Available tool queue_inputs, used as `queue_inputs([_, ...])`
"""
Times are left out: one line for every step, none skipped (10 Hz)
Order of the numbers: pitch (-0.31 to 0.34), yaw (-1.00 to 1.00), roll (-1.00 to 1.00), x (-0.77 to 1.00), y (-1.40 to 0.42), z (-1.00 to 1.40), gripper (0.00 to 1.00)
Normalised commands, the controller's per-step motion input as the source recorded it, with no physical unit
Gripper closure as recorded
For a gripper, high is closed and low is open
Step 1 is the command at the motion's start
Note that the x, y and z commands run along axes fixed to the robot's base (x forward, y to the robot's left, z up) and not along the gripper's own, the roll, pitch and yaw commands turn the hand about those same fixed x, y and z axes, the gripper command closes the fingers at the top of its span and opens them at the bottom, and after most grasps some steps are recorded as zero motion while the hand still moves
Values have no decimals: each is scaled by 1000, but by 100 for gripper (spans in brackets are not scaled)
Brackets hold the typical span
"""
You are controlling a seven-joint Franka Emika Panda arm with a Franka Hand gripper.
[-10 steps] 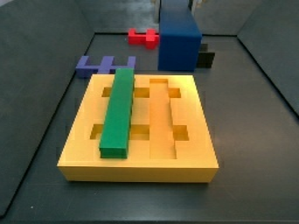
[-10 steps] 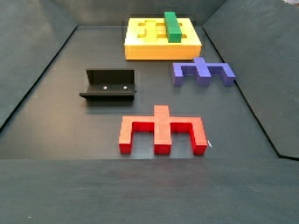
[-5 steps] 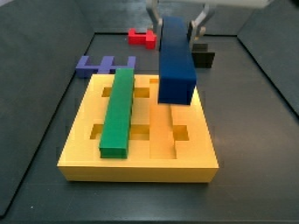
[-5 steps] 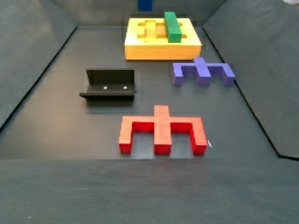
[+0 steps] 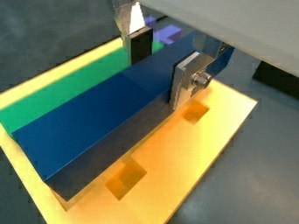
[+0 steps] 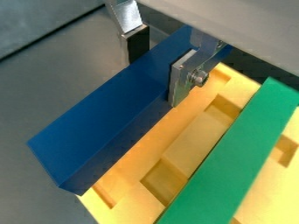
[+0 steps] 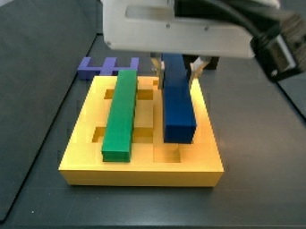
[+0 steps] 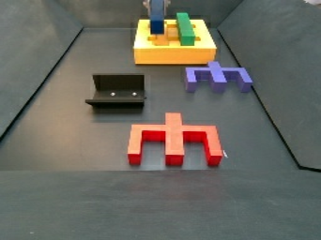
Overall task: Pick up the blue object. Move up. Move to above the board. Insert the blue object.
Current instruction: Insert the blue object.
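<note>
Since half a second ago the blue bar [image 7: 177, 98] has dropped from its tilted hang over the far edge of the yellow board [image 7: 84, 162] and is now held in the air above one of the board's long grooves, parallel to the green bar [image 7: 121, 112] that fills the next groove over; it is not yet seated. The gripper [image 5: 163, 54] has come down with it and sits right over the board's far end, its pale body filling the upper part of a side view. In both wrist views the two silver fingers [image 6: 184, 75] press flat against the opposite long faces of the blue bar, closed onto it near its middle, so the bar runs out from between the fingers and away along the board. The green bar lies beside the fingers, just apart from the blue one, with a strip of yellow between them. Out on the dark floor, well away from the fingers, a side view shows the purple comb block [image 8: 219, 75] near the board, the dark fixture [image 8: 118, 91] farther off, and the red comb block [image 8: 175, 140] farthest.
</note>
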Motion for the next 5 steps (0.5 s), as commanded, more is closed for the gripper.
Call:
queue_inputs([-151, 0, -26, -89, -31, -400, 100])
queue_inputs([-124, 0, 0, -123, -29, -357, 100])
queue_inputs([-114, 0, 69, -171, -23, -371, 100])
queue_inputs([-100, 6, 101, -111, -103, -363, 100])
queue_inputs([-40, 0, 161, 0, -169, -366, 100])
